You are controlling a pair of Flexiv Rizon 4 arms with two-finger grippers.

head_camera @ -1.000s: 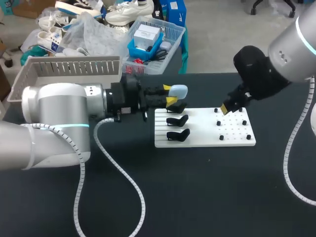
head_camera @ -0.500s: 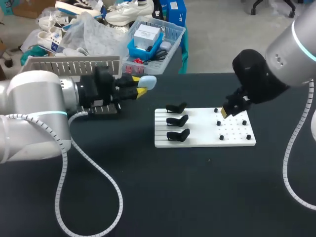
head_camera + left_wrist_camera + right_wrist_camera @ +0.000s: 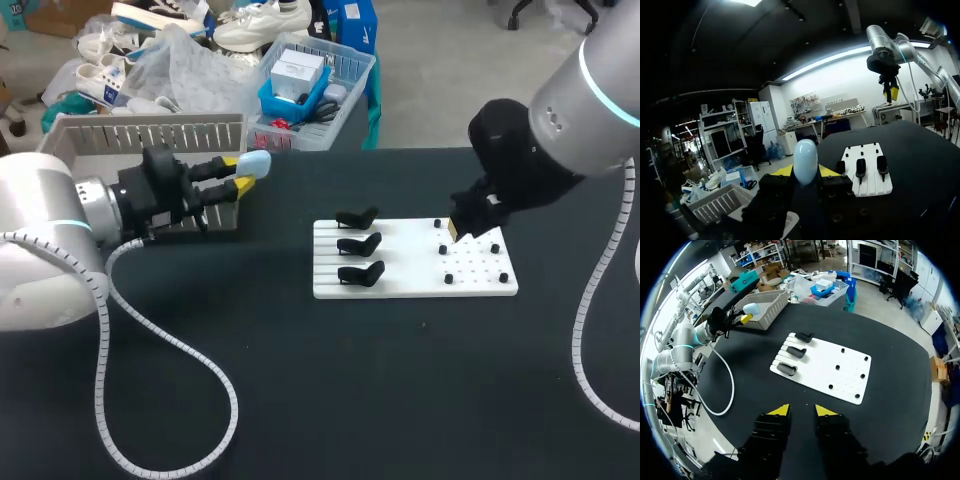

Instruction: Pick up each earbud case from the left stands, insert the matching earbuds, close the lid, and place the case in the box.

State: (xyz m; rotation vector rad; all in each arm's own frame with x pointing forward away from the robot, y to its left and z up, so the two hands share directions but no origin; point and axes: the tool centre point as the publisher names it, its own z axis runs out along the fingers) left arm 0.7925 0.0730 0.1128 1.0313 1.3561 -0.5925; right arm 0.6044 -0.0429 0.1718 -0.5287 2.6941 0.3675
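A pale blue earbud case (image 3: 255,163) is clamped between the yellow fingertips of my left gripper (image 3: 244,172), its lid closed, right beside the right-hand end wall of the grey slatted box (image 3: 150,131). In the left wrist view the case (image 3: 805,160) stands upright between the tips of that gripper (image 3: 805,171). Three black stands (image 3: 359,244) on the white board (image 3: 415,285) carry nothing. My right gripper (image 3: 458,226) hovers over the board's pegged right half; in its own view the right gripper (image 3: 799,411) stands open with nothing between its tips.
Small black pegs (image 3: 470,262) dot the board's right half. My left arm's white cable (image 3: 170,340) loops across the dark tabletop in front. The box (image 3: 765,307) sits at the table's far left corner, left of the board (image 3: 840,372).
My left arm has drawn back leftward from the stands, carrying the blue case to the box's right end. The right gripper has barely shifted.
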